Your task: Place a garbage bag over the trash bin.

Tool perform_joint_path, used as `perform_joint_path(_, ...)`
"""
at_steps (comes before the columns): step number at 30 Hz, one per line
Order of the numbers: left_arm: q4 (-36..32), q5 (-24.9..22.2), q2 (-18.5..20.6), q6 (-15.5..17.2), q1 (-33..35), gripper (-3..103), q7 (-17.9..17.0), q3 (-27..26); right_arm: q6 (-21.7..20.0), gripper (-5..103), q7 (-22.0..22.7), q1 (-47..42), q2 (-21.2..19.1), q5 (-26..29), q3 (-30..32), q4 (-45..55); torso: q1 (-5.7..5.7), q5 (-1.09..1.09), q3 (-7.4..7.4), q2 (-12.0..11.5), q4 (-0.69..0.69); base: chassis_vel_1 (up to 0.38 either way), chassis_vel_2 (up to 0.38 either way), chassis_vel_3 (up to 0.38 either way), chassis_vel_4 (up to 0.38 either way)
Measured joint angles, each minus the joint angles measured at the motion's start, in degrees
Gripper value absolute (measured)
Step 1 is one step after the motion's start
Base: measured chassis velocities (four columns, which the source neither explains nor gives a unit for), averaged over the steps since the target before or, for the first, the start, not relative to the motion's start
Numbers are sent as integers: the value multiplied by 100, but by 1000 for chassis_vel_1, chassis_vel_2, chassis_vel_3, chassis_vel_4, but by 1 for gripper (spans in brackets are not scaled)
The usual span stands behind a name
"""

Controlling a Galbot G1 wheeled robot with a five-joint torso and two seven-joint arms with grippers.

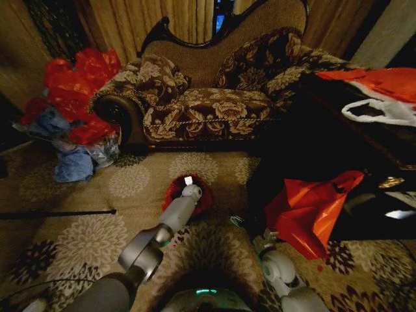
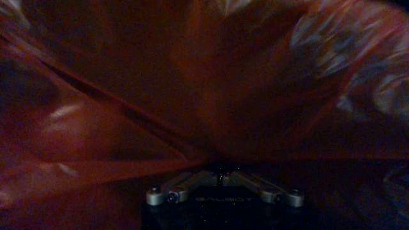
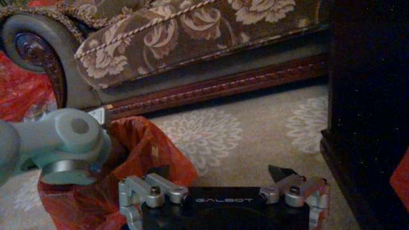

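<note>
The garbage bag (image 1: 174, 190) is a glossy deep-red bag on the patterned carpet in front of the sofa, its mouth open upward. The trash bin is hidden under it. My left arm reaches forward, and my left gripper (image 1: 189, 184) dips into the bag's mouth. In the left wrist view red plastic (image 2: 128, 120) surrounds my left gripper (image 2: 221, 173), its jaws drawn together on a fold. In the right wrist view the bag (image 3: 150, 153) sits just beyond my left wrist. My right gripper (image 3: 221, 175) hangs open and empty low beside the bag, also seen in the head view (image 1: 262, 240).
A floral sofa (image 1: 208, 97) stands close behind the bag. A heap of red and blue bags (image 1: 71, 110) lies at the left. An orange-red bag (image 1: 312, 208) hangs off a dark table (image 1: 364, 149) at the right. A black rod (image 1: 58, 212) lies on the carpet.
</note>
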Motion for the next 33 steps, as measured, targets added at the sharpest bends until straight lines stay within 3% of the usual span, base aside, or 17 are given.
perform_joint_path(5,263,-5,-68,-115,-36,0,240,-20,-23,100,3,12,-34,20,-14,49,0,-1,0,0,-1,0,0,0,0)
perform_joint_path(10,236,-81,-78,-86,18,0,254,-45,-38,100,8,-15,-26,14,-48,94,0,-1,0,0,-1,0,0,0,0)
perform_joint_path(16,-266,-230,191,431,277,0,-256,-49,-43,100,28,-23,-26,37,-45,193,0,-2,0,0,0,0,0,0,0)
perform_joint_path(19,-389,-279,256,567,351,0,-305,-54,-34,100,33,-24,-21,43,-40,200,0,-2,0,0,0,0,0,0,0)
perform_joint_path(20,-641,-454,335,821,493,0,-527,-70,38,100,54,-63,9,52,-38,222,0,-2,0,1,0,0,0,0,0)
perform_joint_path(22,-758,-563,321,959,537,0,-769,-181,73,100,54,-123,28,42,-29,238,0,-2,0,1,-2,0,0,0,0)
perform_joint_path(28,-960,-949,413,1183,547,0,-1180,-312,97,100,46,-181,14,50,-6,304,0,-2,0,1,-3,0,0,0,0)
perform_joint_path(33,-867,-1180,476,1231,556,0,-1229,-352,106,100,44,-152,-19,101,-8,368,0,-2,0,1,-1,0,0,0,0)
